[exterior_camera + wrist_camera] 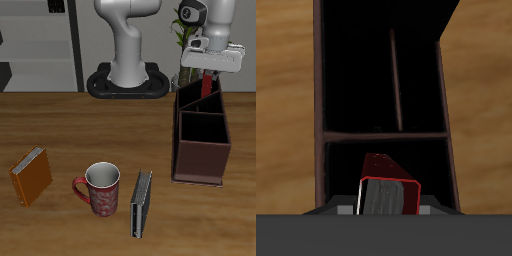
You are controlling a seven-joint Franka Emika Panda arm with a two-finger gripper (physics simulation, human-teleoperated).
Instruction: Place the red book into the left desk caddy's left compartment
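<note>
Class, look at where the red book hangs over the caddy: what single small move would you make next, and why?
Probably lower it straight down a little before releasing. The claw holds the red book upright above the left desk caddy, at its back end near the robot's base. In the wrist view the red book sits over an open compartment, between the walls, so a straight descent looks clear.

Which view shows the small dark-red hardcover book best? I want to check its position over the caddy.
The wrist view: the small dark-red hardcover book fills the foreground, held by the hand above the dark brown caddy. The exterior view shows only a red sliver below the hand.
</note>
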